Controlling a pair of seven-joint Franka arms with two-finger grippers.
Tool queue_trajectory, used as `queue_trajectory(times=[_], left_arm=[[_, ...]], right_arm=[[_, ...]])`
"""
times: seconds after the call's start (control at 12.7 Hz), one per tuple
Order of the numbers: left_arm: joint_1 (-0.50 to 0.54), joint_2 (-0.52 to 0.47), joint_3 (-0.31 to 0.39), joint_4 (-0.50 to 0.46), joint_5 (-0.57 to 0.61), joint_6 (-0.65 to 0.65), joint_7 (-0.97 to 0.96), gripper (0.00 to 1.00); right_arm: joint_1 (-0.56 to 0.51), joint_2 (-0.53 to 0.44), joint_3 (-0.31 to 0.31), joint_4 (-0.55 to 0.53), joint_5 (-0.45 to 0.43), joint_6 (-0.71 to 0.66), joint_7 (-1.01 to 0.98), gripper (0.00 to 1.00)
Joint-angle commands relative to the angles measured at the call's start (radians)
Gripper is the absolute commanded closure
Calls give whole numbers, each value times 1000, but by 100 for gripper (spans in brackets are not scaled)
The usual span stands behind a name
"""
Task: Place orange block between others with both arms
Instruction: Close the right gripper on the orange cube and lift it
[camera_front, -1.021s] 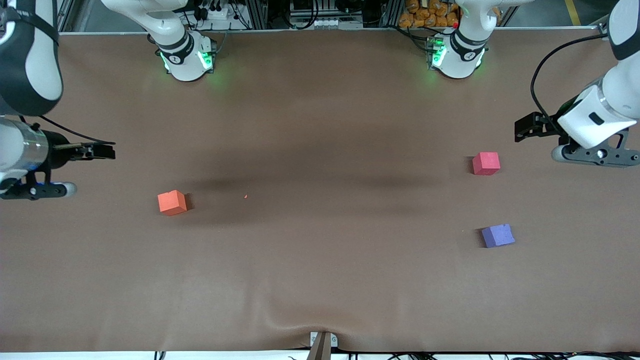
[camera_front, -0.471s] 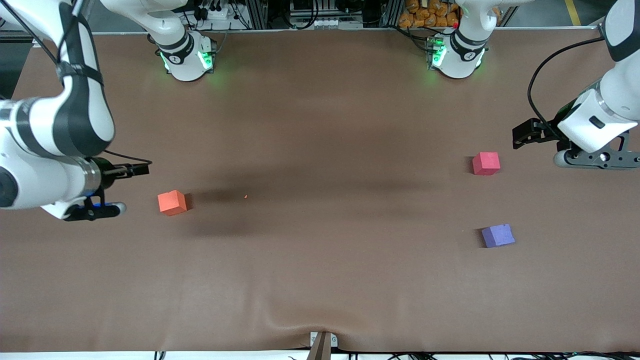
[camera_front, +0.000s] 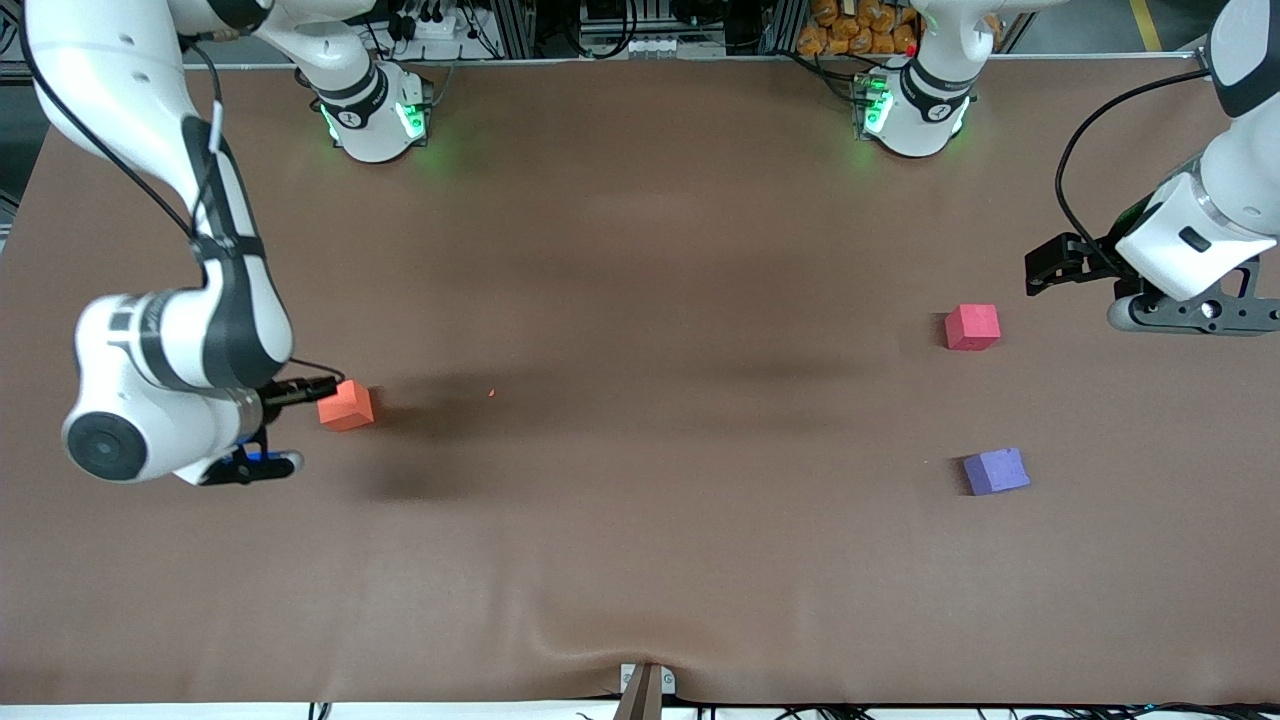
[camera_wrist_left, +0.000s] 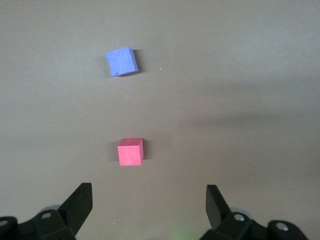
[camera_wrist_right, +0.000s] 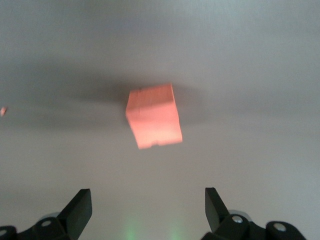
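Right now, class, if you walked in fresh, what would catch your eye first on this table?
Probably the orange block toward the right arm's end of the table, with the open right gripper right beside it. Toward the left arm's end sit the pinkish-red cube and, nearer the front camera, the purple-blue cube, the open left gripper waiting nearby.

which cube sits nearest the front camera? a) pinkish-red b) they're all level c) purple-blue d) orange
c: in the front view the purple-blue cube lies lower than the orange cube and the pinkish-red cube, so it is the one nearest that camera.
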Motion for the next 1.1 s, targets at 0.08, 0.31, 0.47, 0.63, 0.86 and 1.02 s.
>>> queue_trajectory(times=[0.08, 0.31, 0.47, 0.63, 0.86, 1.02], left_arm=[[7, -10, -6, -5, -19, 31, -18, 0], [3, -9, -6, -3, -18, 52, -20, 0], [3, -10, -6, 0, -16, 52, -21, 0], [7, -10, -6, 9, -21, 54, -21, 0], [7, -10, -3, 29, -18, 51, -21, 0], [3, -10, -4, 49, -2, 52, -23, 0]], right_arm=[[-10, 69, -2, 14, 7, 78, -18, 0], [-4, 115, -2, 14, 9, 106, -26, 0], [-1, 149, -2, 14, 9, 106, -27, 0], [0, 172, -2, 14, 9, 108, -53, 0], [0, 198, -2, 14, 10, 121, -104, 0], [0, 212, -1, 14, 10, 118, -107, 0]])
